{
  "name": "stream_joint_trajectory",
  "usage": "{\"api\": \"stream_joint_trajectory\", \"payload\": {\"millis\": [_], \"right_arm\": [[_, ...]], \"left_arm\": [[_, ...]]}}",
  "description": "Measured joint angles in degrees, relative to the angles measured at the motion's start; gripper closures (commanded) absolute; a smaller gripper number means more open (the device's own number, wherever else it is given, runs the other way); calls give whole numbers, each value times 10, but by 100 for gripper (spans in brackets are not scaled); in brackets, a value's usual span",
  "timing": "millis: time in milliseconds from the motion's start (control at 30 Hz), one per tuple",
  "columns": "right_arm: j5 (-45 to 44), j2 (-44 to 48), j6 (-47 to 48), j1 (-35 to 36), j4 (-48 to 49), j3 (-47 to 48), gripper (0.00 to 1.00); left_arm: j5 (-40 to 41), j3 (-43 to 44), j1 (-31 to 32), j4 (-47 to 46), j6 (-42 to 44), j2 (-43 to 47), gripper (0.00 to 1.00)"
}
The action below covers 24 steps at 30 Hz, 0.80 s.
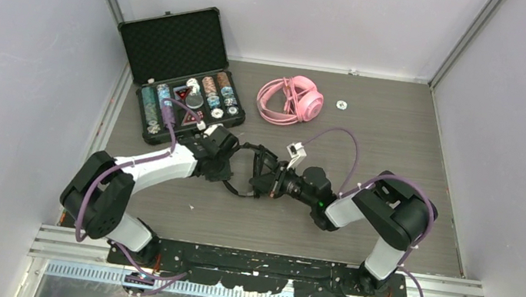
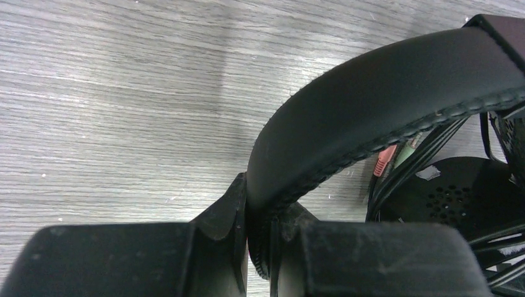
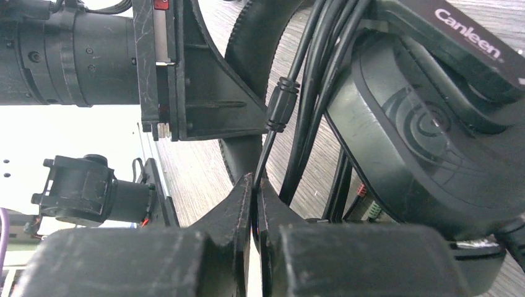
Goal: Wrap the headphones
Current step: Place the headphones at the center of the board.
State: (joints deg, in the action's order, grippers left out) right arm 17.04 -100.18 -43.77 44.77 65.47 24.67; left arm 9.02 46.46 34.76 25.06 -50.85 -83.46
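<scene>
While the overhead camera shows only the black headset [image 1: 261, 165] on the table [image 1: 401, 137] between both arms, pink headset [image 1: 291, 100] lying behind, the wrist cameras reveal more: left gripper [image 2: 259, 213] pinches its padded headband [image 2: 371, 105], right gripper [image 3: 255, 192] nips its thin black cable [image 3: 269, 145].

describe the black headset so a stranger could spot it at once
Start at the middle of the grey wooden table: the black headset is there, its headband pinched by the left end effector. Unlike the pink headset lying farther back, it is black and held.
</scene>
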Motion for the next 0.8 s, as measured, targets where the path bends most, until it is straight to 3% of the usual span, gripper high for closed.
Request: {"api": "stream_joint_trajectory", "payload": {"millis": [333, 567, 800], "right_arm": [[-7, 9, -22, 0, 20, -27, 73], [-19, 61, -35, 0, -40, -40, 63], [-39, 151, -48, 0, -131, -61, 45]], "left_arm": [[-2, 0, 2, -13, 5, -24, 100], [-8, 4, 1, -25, 6, -44, 100], [-14, 14, 1, -25, 16, -56, 89]]}}
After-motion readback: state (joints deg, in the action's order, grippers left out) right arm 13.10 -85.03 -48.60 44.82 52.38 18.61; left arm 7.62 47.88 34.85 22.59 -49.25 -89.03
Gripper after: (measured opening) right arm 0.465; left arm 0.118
